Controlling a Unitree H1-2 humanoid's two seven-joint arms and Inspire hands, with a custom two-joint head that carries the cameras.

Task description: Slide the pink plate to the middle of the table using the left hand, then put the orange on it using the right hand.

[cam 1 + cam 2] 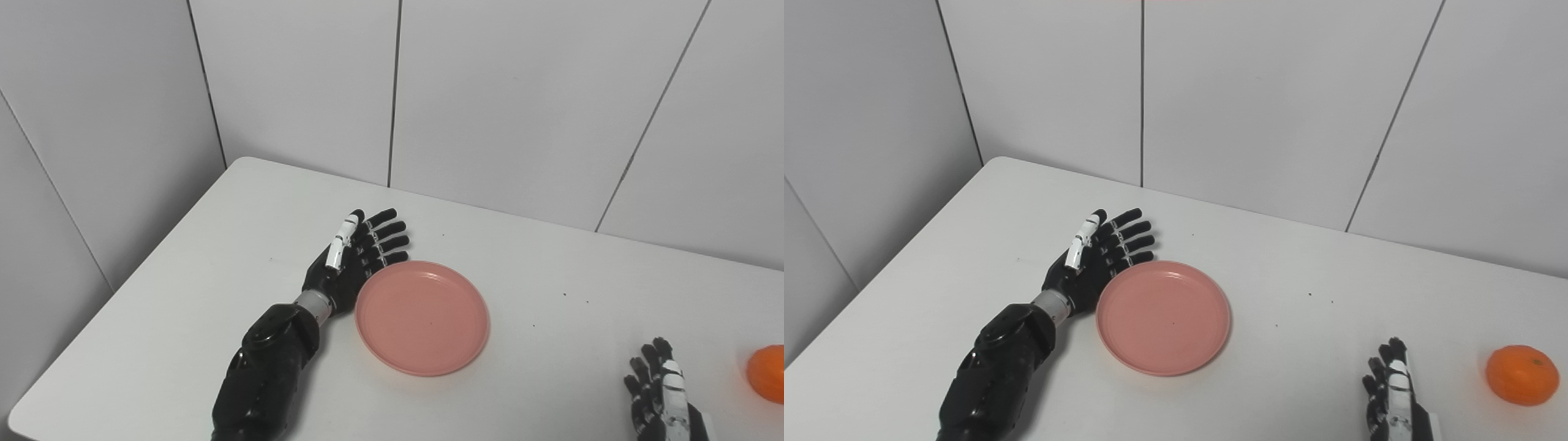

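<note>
- Nearest the camera on the left, the black forearm leads up to the left robot hand (355,257), which lies flat-edged on the white surface (184,318) with its fingers straight, spread a little and holding nothing; its inner side sits against the left rim of the plate.
- Pink plate (1164,315): round, shallow, with a low raised rim and a smooth matte face, most likely a light, stiff plastic. It lies near the middle of the surface, a little left of centre. I judge it will slide easily on this smooth top and could skate or spin if pushed off-centre, so pressure belongs on the rim's side edge, low and through the plate's middle line, rather than any pinch.
- Surface itself: pale, hard, smooth, with a rounded far-left corner and a few dark specks to the right of the plate.
- Right robot hand (1393,392): low at the bottom edge, black fingers with a white thumb segment, pointing up and empty; only part shows, and the fingers look loosely apart.
- Orange (1522,375): far right, well apart from the plate and just beside the right hand. Round, dimpled skin, firm yet slightly yielding, so it probably rolls if nudged. A wrap around its widest girth, from above, seems safest.
</note>
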